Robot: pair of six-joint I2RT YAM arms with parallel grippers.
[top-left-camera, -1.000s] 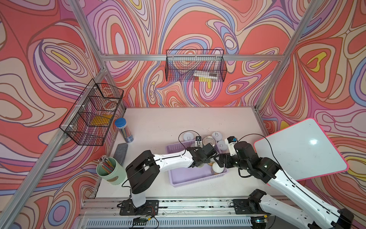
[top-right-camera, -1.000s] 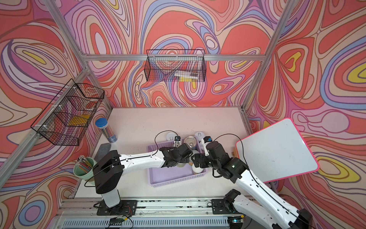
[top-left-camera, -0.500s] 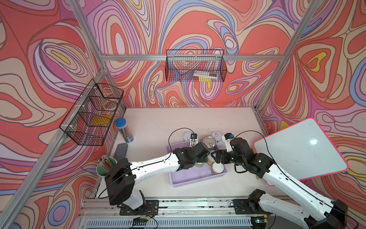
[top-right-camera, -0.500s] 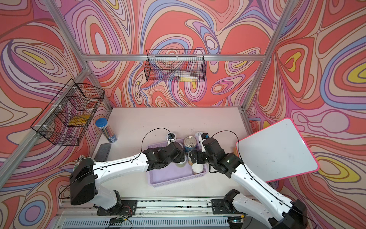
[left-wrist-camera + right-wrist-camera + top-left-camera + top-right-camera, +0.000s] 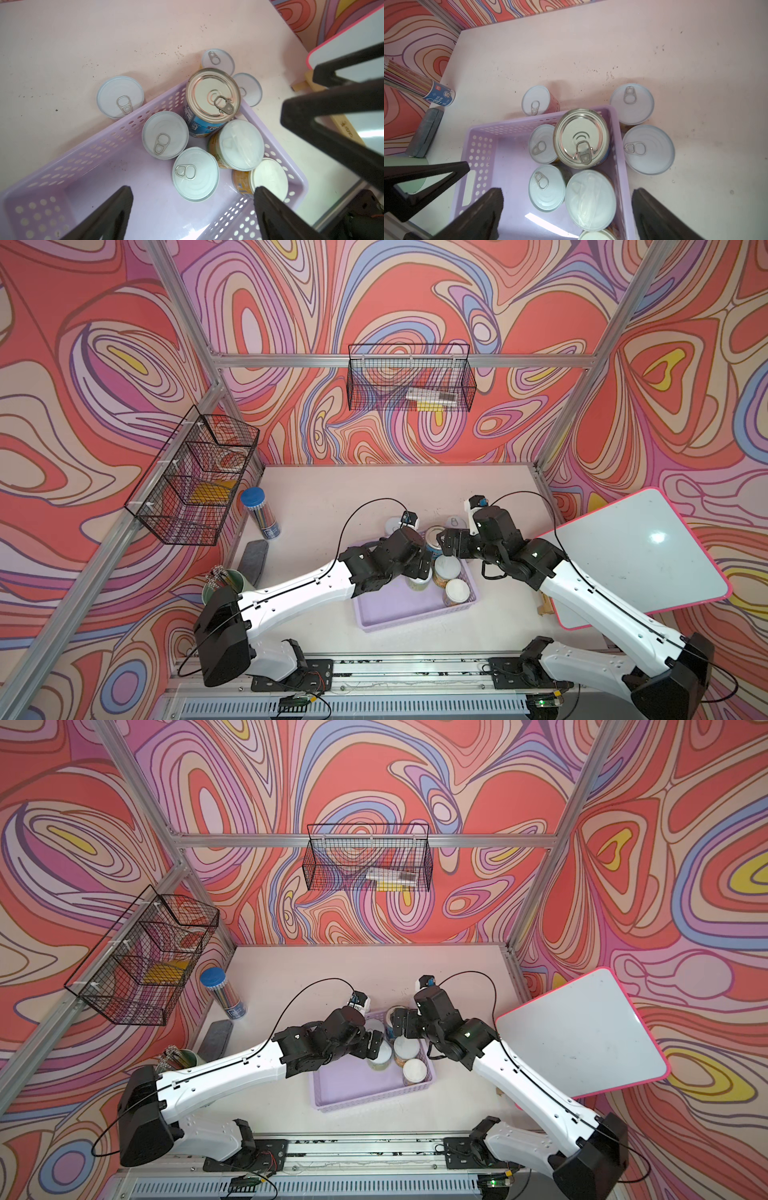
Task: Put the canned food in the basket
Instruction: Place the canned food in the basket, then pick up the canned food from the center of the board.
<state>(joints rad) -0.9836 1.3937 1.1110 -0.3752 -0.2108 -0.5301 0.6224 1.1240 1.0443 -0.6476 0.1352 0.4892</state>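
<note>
Cans (image 5: 195, 174), 5 in basket (image 5: 116, 133), sit untouched below both arms' spread fingers (image 5: 108, 214).

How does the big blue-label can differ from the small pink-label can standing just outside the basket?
The blue-label can is wider, with a shiny bare-metal lid; the pink-label can is smaller, with a whitish lid. The blue-label can stands inside the lilac basket; the pink-label can stands on the table just outside its wall. Both are upright with pull-tab lids.

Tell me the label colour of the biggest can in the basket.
Mostly blue. The biggest can shows it best in the left wrist view.
</note>
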